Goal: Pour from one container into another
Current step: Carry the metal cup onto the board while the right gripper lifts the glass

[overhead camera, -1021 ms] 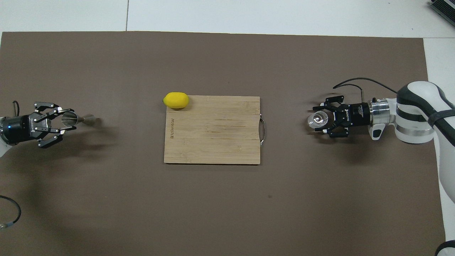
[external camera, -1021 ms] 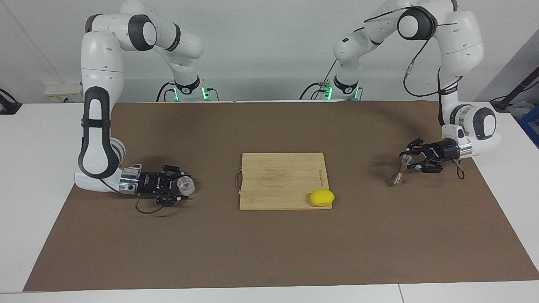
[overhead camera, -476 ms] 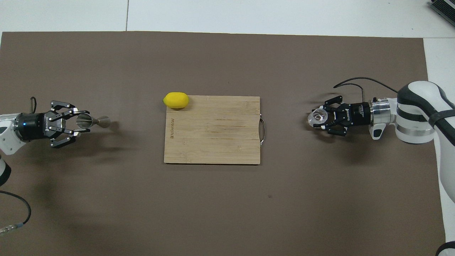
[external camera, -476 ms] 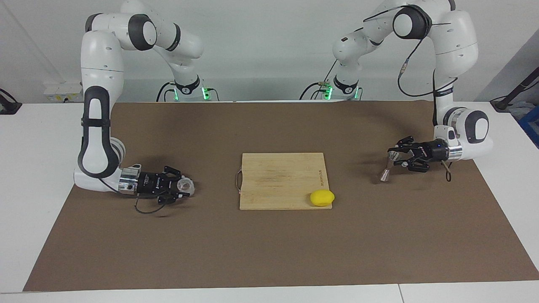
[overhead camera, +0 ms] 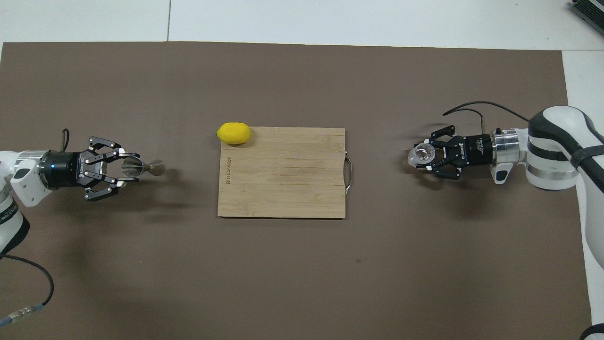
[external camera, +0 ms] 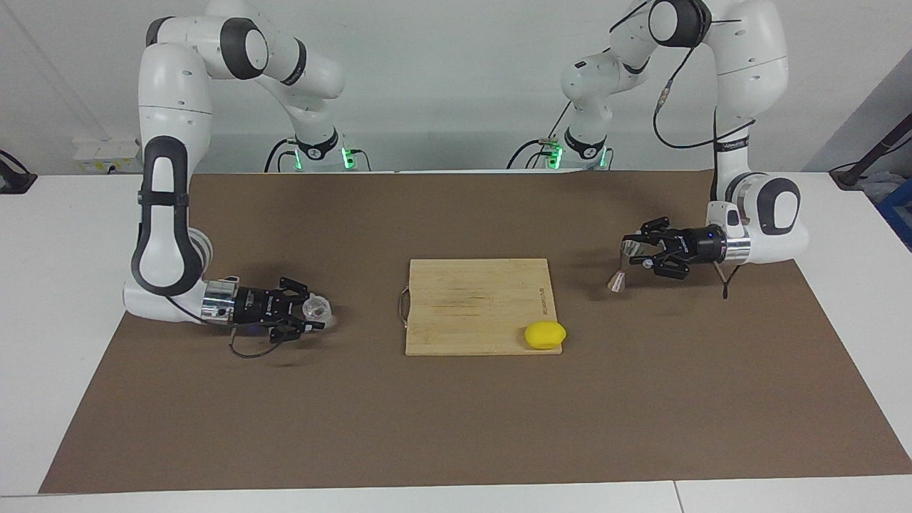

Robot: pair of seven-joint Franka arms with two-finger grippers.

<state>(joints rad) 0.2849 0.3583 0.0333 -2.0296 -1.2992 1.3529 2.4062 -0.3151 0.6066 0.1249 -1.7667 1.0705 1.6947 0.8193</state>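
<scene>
The cutting board (external camera: 479, 305) lies in the middle of the brown mat (external camera: 456, 413), and everything else can be placed from it. On its corner farthest from the robots, toward the left arm's end, sits a lemon (external camera: 545, 334). A line of branding is burned along the board's edge on that same side, too small to read, and a metal handle (overhead camera: 348, 172) sits on the edge toward the right arm's end.

Toward the right arm's end of the table from the board, the right gripper (external camera: 308, 318) is held low over the mat, lying sideways, its fingers closed around the glass (external camera: 315, 309). Toward the left arm's end, the left gripper (external camera: 636, 251) is up in the air over the mat, fingers clamped on the upper cone of the jigger (external camera: 623, 265), which hangs tilted.

Compared with a second ago, the left gripper has carried the jigger higher and closer to the board, while the glass has shifted only slightly.
</scene>
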